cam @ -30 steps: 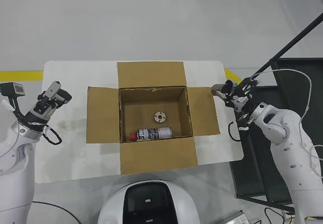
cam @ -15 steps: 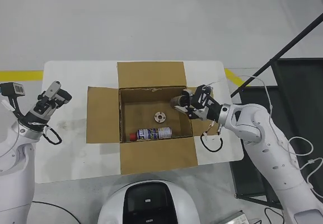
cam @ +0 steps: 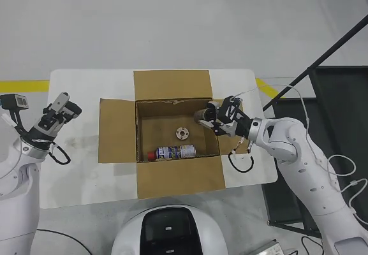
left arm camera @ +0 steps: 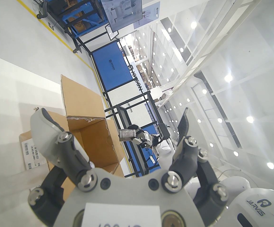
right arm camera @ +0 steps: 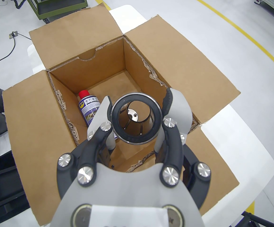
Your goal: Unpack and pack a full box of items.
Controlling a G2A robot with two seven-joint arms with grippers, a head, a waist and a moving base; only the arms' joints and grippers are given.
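Observation:
An open cardboard box (cam: 174,99) stands mid-table with its four flaps spread flat. On its floor lie a blue spray can (cam: 176,152) with a red cap and a small metal disc (cam: 183,133). My right gripper (cam: 204,116) hangs over the box's right wall, shut on a hollow metal cylinder (cam: 202,115). In the right wrist view the cylinder (right arm camera: 148,133) sits between the fingers of the right gripper (right arm camera: 137,109), above the box (right arm camera: 84,58) and the can (right arm camera: 89,106). My left gripper (cam: 69,105) stays open over the table's left edge, nothing between its fingers (left arm camera: 42,124).
The white table (cam: 81,166) has bare room left of the box. A black metal rack (cam: 337,127) stands close beyond the table's right edge. The left wrist view looks across the box (left arm camera: 84,102) to the cylinder (left arm camera: 126,135).
The right gripper carried the cylinder left from beyond the right flap to above the box's right wall, then held almost still. The left arm has not moved.

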